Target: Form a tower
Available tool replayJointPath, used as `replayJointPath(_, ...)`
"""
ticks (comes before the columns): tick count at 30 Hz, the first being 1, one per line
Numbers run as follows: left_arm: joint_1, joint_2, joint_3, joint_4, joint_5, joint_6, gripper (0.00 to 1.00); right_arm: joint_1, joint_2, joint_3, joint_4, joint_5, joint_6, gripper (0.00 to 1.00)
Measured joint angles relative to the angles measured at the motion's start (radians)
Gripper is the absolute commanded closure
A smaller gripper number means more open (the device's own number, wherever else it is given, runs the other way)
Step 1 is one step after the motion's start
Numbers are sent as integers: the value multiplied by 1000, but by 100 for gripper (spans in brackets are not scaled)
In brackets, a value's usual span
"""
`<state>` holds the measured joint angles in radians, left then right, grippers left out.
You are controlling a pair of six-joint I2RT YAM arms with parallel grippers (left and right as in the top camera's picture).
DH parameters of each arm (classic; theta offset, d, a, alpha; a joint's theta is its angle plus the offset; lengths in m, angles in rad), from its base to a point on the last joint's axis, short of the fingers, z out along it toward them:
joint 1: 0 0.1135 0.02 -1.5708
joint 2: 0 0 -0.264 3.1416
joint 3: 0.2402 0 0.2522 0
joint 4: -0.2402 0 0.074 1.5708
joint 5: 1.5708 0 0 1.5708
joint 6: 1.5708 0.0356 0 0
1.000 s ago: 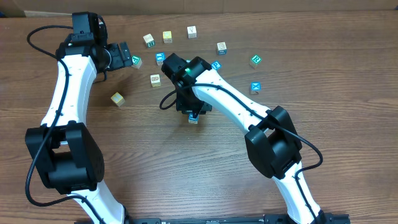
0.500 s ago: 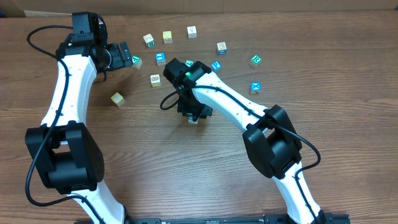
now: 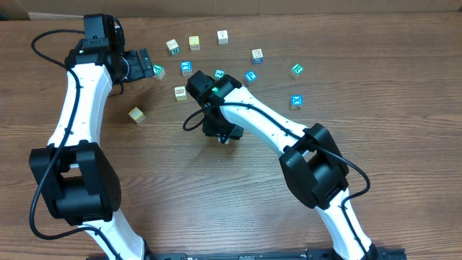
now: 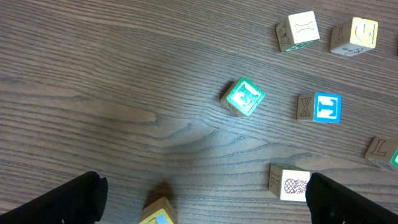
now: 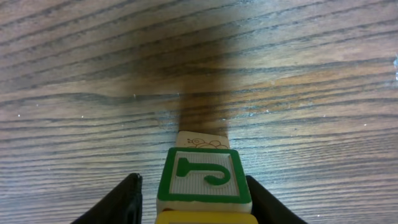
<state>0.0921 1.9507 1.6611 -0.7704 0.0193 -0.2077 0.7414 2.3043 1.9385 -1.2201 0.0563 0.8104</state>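
Tower – stands near the middle of the counter, directly under the right end effector. From overhead only a small pale sliver of it shows below the black wrist. Right wrist view: a cream face with a green border and a green hook-like mark, beyond it a cream cube with a small drawing that meets the wood, and a yellow edge at the bottom of the frame.

Right end effector – fingers stand on both sides of the green-bordered cube, parted. A gap shows on one side; on the other, finger and cube are just beside each other, contact not clear. Not clamped.

Left end effector – at the far left of the counter, fingers spread wide, nothing held. A teal-faced cube lies ahead of it, a blue-faced cube beside that, and a pineapple cube near one fingertip.

Loose cubes – scattered in an arc along the far side, apart from the tower
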Motion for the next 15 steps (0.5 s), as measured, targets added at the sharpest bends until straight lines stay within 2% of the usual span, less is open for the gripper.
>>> replayJointPath(3,0,0,0,0,0,0,0,0,0,0,-2,0,0,46)
replayJointPath(11,0,0,0,0,0,0,0,0,0,-11,7,0,1,41)
replayJointPath(15,0,0,0,0,0,0,0,0,0,-55,50,0,1,43)
